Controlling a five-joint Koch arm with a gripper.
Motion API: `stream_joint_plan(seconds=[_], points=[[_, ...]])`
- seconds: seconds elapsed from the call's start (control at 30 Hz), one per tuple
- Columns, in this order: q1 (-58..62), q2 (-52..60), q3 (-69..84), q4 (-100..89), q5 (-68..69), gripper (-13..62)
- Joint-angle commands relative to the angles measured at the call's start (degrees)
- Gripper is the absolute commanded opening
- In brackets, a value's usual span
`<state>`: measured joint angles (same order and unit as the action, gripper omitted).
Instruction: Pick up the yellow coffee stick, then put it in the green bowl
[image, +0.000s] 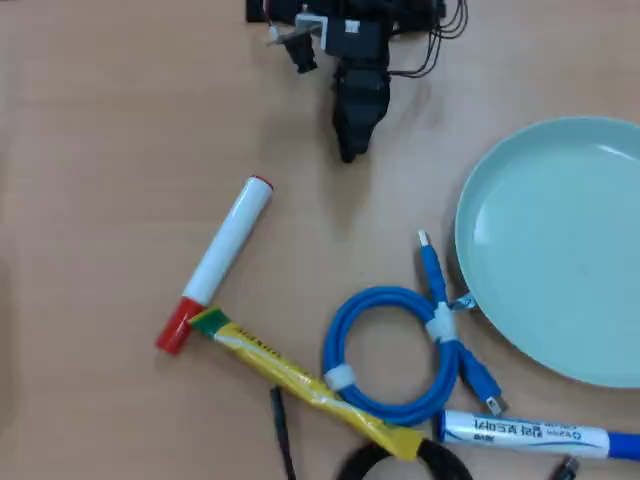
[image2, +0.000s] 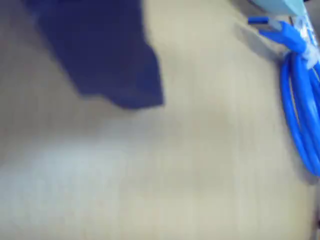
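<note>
The yellow coffee stick (image: 300, 378) lies flat and diagonal at the lower middle of the overhead view. Its green end touches the red cap of a white marker, and its lower right end runs past the blue cable coil. The green bowl (image: 500, 290) sits empty at the right edge; a sliver of it shows in the wrist view (image2: 280, 4). My gripper (image: 347, 150) hangs at the top centre, pointing down the picture, far from the stick and left of the bowl. Only one dark tip shows. The wrist view shows one blurred dark jaw (image2: 107, 60) over bare table.
A white marker with a red cap (image: 218, 260) lies left of centre. A coiled blue USB cable (image: 385, 355) sits between stick and bowl, also in the wrist view (image2: 295, 90). A white-and-blue marker (image: 530, 432) and a black cable (image: 370, 462) lie along the bottom edge.
</note>
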<state>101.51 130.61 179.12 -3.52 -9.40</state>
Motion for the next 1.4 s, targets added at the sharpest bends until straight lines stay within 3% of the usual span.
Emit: stream_joint_plan(seconds=[0.0, 0.57, 0.97, 1.37], points=[[-2.20, 5.45, 1.67, 6.50, 0.09, 53.0], [-11.51, 5.36, -5.45, 9.67, 0.26, 53.2], [-13.80, 4.13, -33.93, 39.11, 6.42, 53.1], [-13.89, -18.81, -76.73, 68.20, 6.50, 53.3]])
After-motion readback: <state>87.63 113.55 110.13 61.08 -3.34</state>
